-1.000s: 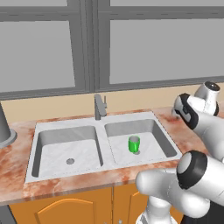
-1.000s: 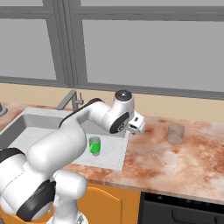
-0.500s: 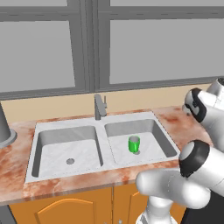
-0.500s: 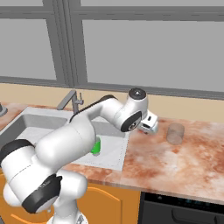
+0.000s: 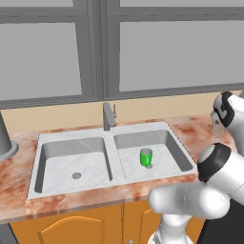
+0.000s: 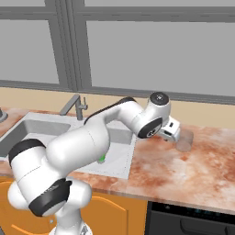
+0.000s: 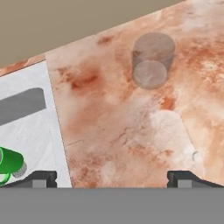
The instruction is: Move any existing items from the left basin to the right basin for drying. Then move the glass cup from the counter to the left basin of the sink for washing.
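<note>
The green mug stands upright in the right basin, and its edge shows in the hand view. The left basin holds nothing but its drain. On the counter, right of the sink, stands the glass cup, upright and translucent. My gripper hovers over the counter just left of the cup, open, with nothing between its fingers. In the hand view the glass cup lies ahead and slightly right of my gripper, well apart from it.
A grey faucet rises behind the divider between the basins. A tall grey canister stands on the counter at the far left. A beige wall and windows run along the back. A dark appliance front sits below the counter at the right.
The arm has swung right, from above the sink's right rim out over the counter toward the glass cup. The jaws stayed open. The mug has not moved.
</note>
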Robot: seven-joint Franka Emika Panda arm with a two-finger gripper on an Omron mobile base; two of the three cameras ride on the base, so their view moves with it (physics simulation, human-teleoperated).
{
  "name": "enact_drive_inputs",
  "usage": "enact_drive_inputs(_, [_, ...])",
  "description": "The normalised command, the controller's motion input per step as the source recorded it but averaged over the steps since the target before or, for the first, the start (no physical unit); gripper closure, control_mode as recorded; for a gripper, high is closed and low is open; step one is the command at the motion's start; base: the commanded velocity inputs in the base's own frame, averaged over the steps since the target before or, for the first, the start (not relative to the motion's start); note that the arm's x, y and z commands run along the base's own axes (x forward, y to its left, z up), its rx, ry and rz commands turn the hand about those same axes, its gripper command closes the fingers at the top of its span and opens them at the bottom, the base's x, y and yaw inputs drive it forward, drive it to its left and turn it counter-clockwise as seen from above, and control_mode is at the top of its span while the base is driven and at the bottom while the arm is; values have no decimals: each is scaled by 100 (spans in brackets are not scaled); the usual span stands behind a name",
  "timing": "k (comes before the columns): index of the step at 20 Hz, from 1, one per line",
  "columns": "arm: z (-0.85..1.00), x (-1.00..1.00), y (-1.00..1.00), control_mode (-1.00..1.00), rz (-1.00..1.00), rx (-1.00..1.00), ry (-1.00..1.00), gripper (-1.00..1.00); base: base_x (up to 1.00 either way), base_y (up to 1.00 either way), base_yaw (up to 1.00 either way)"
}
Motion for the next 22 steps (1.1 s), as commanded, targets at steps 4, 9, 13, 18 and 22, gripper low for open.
enact_drive_inputs(4, [3, -9, -45, -100, -2, 0, -2, -100, 0, 0, 0])
enact_drive_inputs(9, [0, -8, -42, -100, -5, 0, 0, -100, 0, 0, 0])
enact_drive_inputs(13, [0, -1, -40, -100, -10, 0, 0, -100, 0, 0, 0])
enact_drive_inputs(18, [0, 1, -32, -100, -12, 0, 0, -100, 0, 0, 0])
enact_drive_inputs(22, [-4, 3, -22, -100, -13, 0, 0, -100, 0, 0, 0])
